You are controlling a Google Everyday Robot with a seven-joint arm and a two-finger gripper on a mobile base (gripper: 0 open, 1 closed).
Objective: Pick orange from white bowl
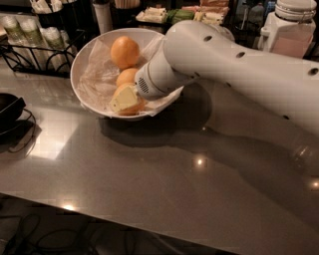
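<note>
The white bowl, lined with crinkled white paper, stands at the back left of the grey table. Three fruits lie in it. A rounder, deeper-orange one is at the back and a yellow-orange one is in the middle. The broad yellow-orange orange is at the front rim. My white arm reaches in from the right. My gripper is inside the bowl, down on the front orange, and covers most of its top. The arm hides the bowl's right side.
A small black dish sits at the left table edge. A black wire rack with jars stands behind the bowl on the left. A lidded jar and food packets stand along the back.
</note>
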